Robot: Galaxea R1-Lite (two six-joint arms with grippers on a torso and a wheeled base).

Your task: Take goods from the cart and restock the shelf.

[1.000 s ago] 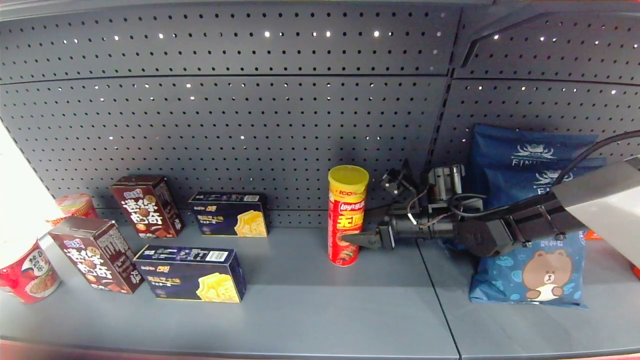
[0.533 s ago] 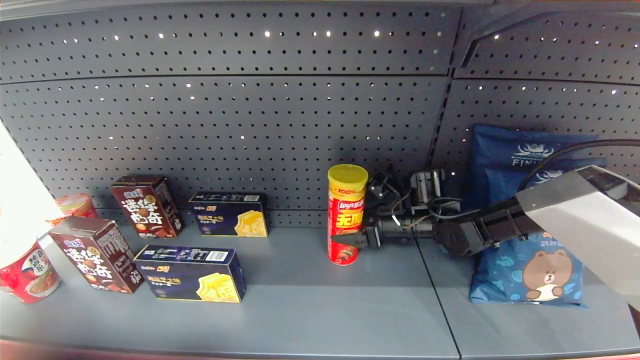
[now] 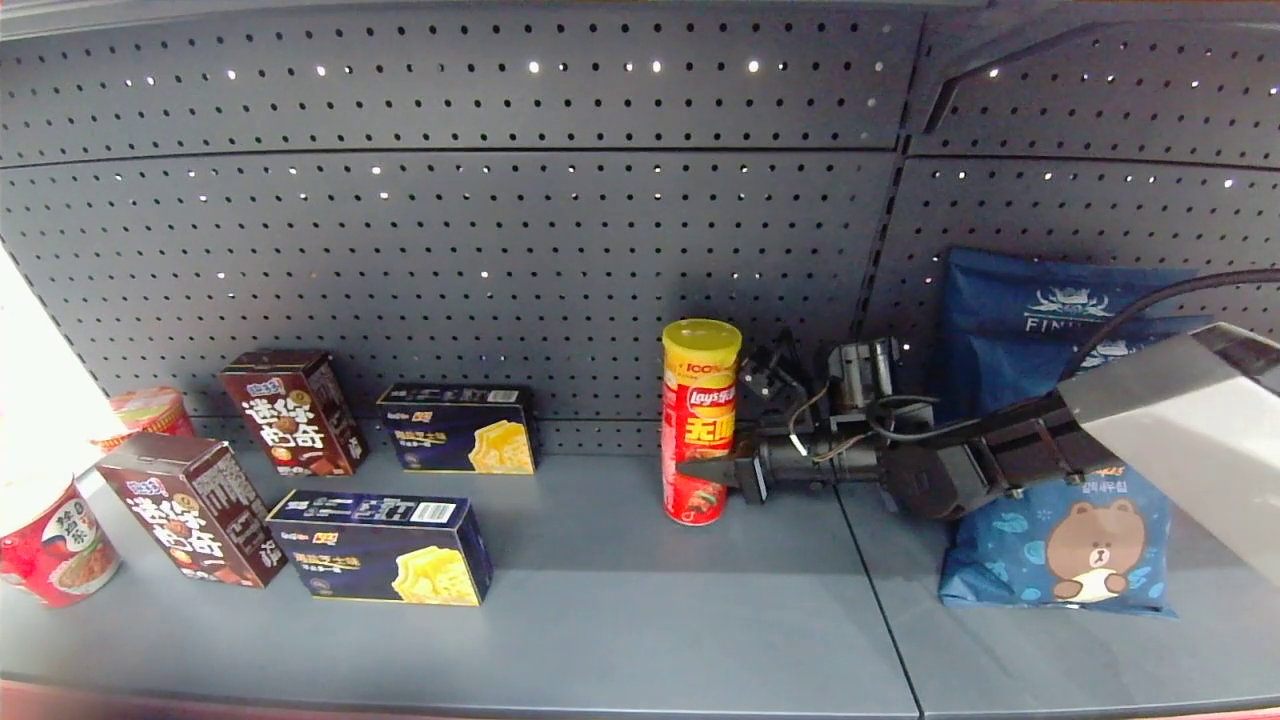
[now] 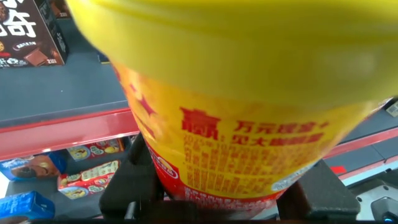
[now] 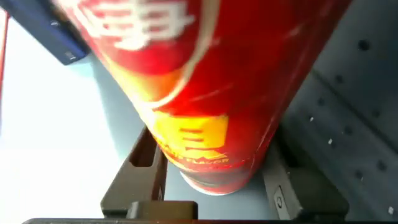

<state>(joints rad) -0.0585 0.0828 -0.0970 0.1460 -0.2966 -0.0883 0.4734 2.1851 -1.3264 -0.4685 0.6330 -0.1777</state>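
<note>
R pincer (image 3: 704,468) clenched on chips can (image 3: 700,400), gripping its lower half. Can stands upright mid-shelf (image 3: 620,610), far side, close to pegboard (image 3: 500,250); can't tell if its base touches. L pincer (image 4: 224,190) grasping another yellow-red chips can, w/ a finger either side of its base. Brown boxes (image 3: 295,410) & navy boxes (image 3: 385,550) lie left of the can; blue snack bags (image 3: 1060,540) stand right.

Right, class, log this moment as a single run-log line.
right gripper: shut on chip can, upright at shelf | left gripper: shut on another chip can | can not yet released
</note>
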